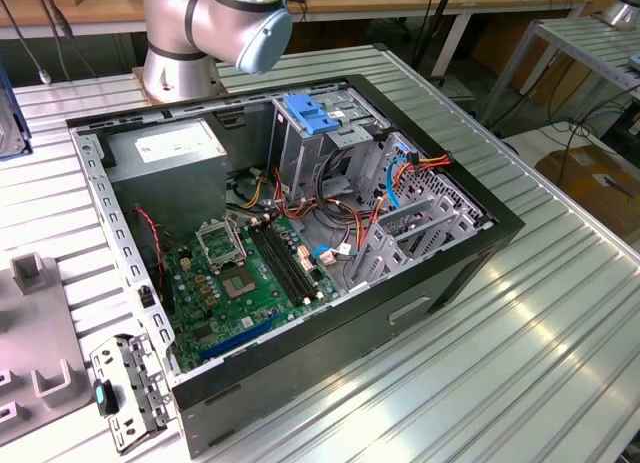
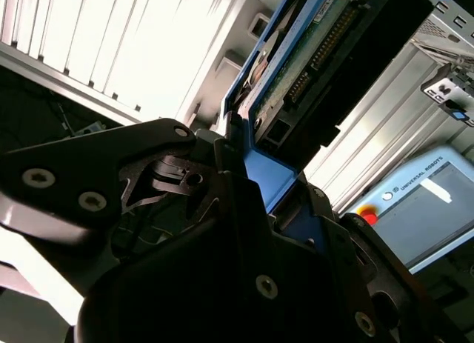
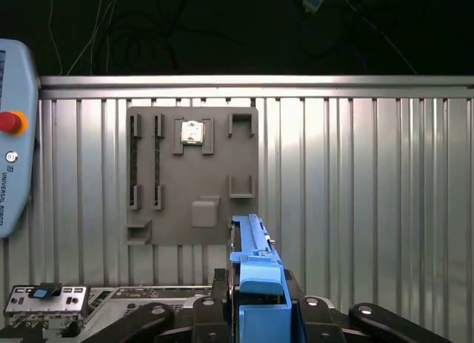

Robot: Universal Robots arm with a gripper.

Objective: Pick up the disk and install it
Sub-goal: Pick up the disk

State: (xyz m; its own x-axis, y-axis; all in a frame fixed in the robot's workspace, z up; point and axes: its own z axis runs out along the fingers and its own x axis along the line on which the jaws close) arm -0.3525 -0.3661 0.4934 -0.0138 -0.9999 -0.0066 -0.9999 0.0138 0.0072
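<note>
In the first wrist view the disk [image 3: 255,263] stands edge-on, its blue carrier rail rising out of my gripper [image 3: 255,307], which is shut on it from both sides. In the second wrist view the disk [image 2: 315,50] shows its green circuit-board underside, connector pins and blue rail, sticking out past the black fingers [image 2: 170,172]. It is held above the ribbed metal table [image 3: 355,195], beside a grey holder plate [image 3: 192,172]. The open computer case [image 1: 480,248] lies on its side in the exterior view, with a metal drive cage [image 1: 330,133] at its far end.
A blue latch [image 1: 312,115] tops the drive cage. Inside the case are a grey power-supply box [image 1: 170,155], a green motherboard [image 1: 250,273] and loose cables [image 1: 415,166]. A teach pendant [image 3: 15,135] and a metal bracket [image 1: 125,388] lie on the table.
</note>
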